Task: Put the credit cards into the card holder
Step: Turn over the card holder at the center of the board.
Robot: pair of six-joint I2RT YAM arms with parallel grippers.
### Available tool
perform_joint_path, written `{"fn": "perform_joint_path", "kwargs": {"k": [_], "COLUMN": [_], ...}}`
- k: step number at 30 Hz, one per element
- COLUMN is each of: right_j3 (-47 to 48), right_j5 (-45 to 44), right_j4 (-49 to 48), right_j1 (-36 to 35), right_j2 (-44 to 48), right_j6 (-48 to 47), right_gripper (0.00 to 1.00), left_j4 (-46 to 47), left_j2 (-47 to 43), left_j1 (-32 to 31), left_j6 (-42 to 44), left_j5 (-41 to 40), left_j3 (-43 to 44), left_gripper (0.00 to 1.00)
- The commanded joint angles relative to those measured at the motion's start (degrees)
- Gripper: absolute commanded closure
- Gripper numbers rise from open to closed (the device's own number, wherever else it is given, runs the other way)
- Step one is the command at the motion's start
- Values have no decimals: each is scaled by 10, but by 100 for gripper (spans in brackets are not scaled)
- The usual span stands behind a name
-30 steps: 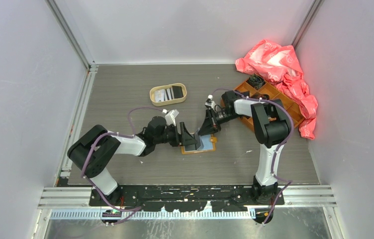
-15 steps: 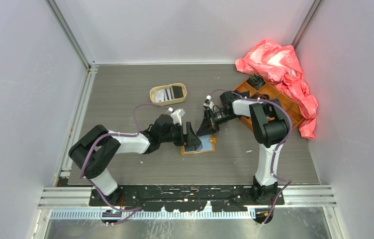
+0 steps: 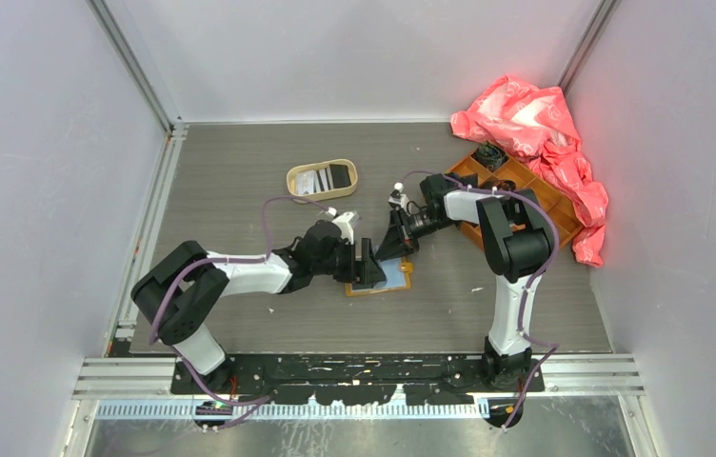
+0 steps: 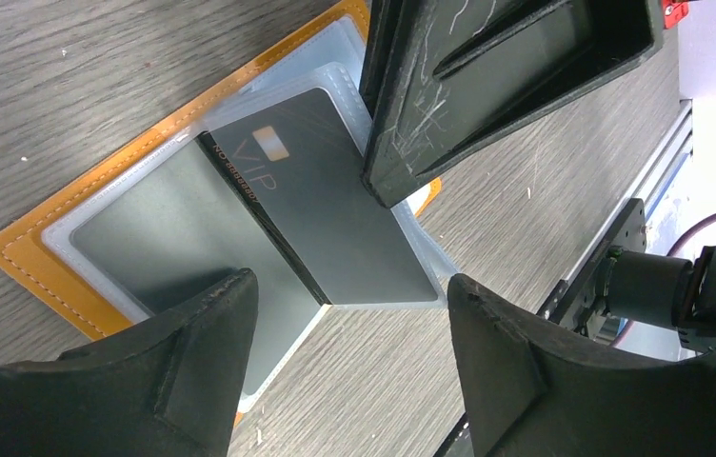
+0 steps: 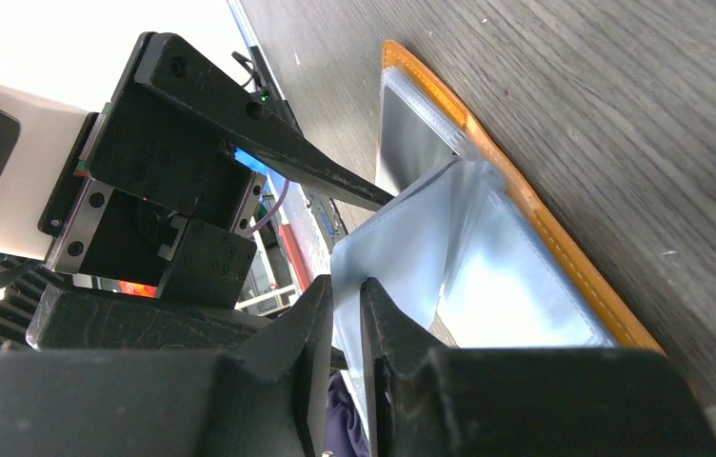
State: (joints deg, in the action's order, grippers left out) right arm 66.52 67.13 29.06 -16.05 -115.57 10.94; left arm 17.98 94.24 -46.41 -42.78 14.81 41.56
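Orange leather card holder (image 3: 385, 282) lies open and flat on the grey table (image 3: 230, 181), between the two arms. A black card (image 4: 326, 219) marked VIP rests slantwise on its plastic pockets; whether it is tucked into one, I cannot tell. The right gripper (image 5: 347, 290) has its jaws pinched on a clear sleeve (image 5: 411, 238) of the holder, lifting that leaf off the rest. The left gripper (image 4: 345, 295) hangs just over the black card, jaws wide and holding nothing. Farther back, an oval tray (image 3: 290, 181) holds more cards (image 3: 321, 178).
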Motion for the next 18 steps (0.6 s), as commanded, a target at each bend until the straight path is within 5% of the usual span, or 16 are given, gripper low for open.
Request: {"fn": "perform_joint_path", "kwargs": {"k": [1, 10, 18], "right_j3": [1, 21, 30], "right_j5": [4, -14, -69], "right_j4": [-8, 47, 80], "right_j1": [-4, 2, 16], "right_j2": [0, 14, 44], "right_j6": [3, -54, -100], "right_gripper": [77, 62, 61], "left_j4": [-9, -24, -29], "left_j2": [-14, -33, -46], "left_j1": [-1, -1, 4], "left_j6": [17, 24, 29], "left_j5": [-18, -30, -37], "left_j3": [20, 10, 1], "left_gripper": [29, 37, 41]}}
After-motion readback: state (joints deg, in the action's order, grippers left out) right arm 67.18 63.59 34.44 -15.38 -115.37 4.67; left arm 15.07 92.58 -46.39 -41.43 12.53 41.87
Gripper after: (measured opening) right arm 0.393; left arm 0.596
